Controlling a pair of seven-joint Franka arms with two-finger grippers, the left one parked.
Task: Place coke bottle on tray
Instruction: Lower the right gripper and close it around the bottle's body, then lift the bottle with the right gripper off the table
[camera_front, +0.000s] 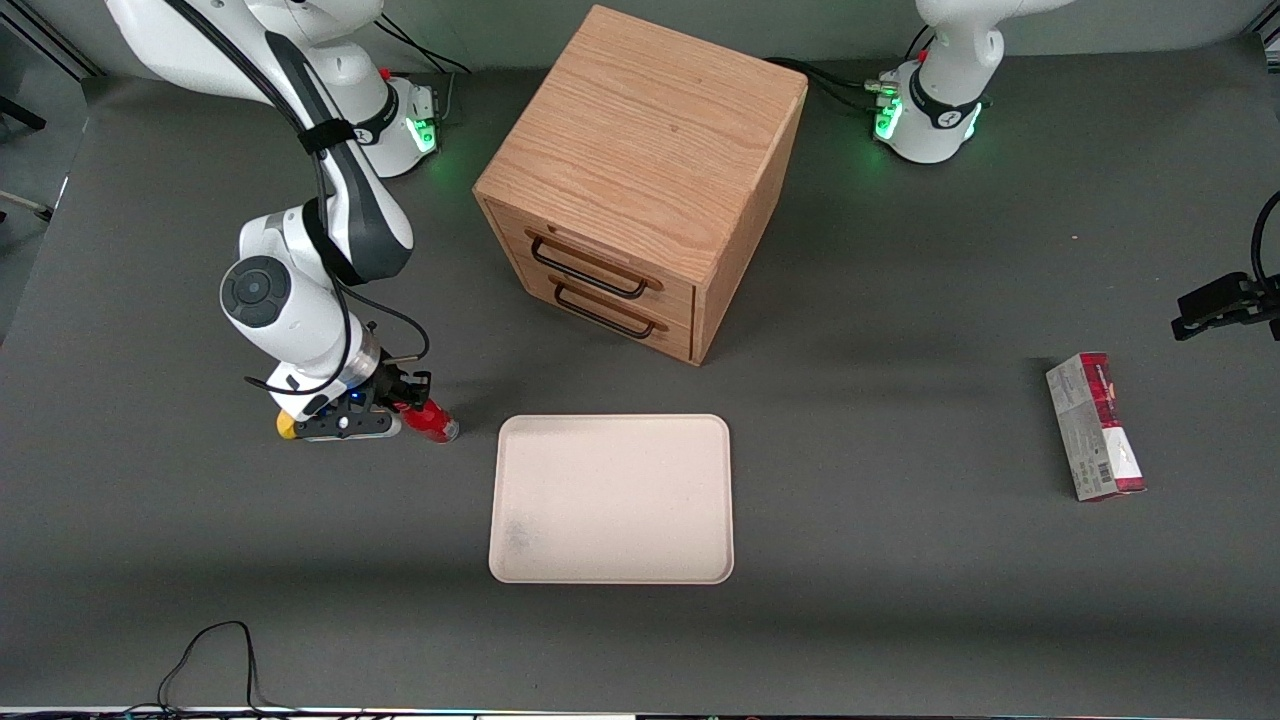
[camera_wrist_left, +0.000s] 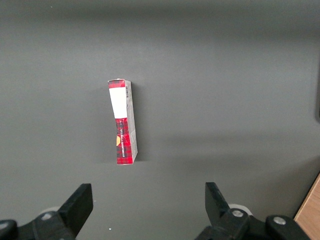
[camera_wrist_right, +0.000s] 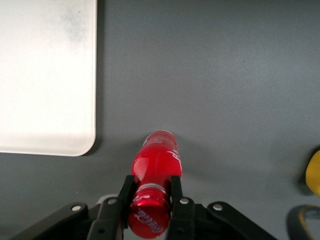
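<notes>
1. Claw (camera_wrist_right: 150, 202) low over the worktop (camera_front: 900, 600) at the working arm's end; its two fingers (camera_wrist_right: 176, 192) are clamped on the neck of the coke bottle (camera_wrist_right: 156, 165), just below the red cap.
2. Coke bottle (camera_front: 432, 421) is held nearly upright, cap end in the claw (camera_front: 395, 405), clear base pointing down at the worktop. Whether the base touches the worktop I cannot tell.
3. Yellow lemon-like object (camera_front: 286, 427) sits just beside the claw body, away from the tray; only its edge shows in the wrist view (camera_wrist_right: 314, 172).
4. Tray (camera_front: 612, 500), cream-white with a low rim and a grey smudge in one corner, lies flat near the bottle but apart from it; rounded corner seen close by (camera_wrist_right: 47, 75).
5. Wooden drawer cabinet (camera_front: 640, 160), two dark handles, stands farther from the front camera than the tray.
6. Red-and-grey carton (camera_front: 1095, 427) lies flat toward the parked arm's end, well apart (camera_wrist_left: 122, 122).
</notes>
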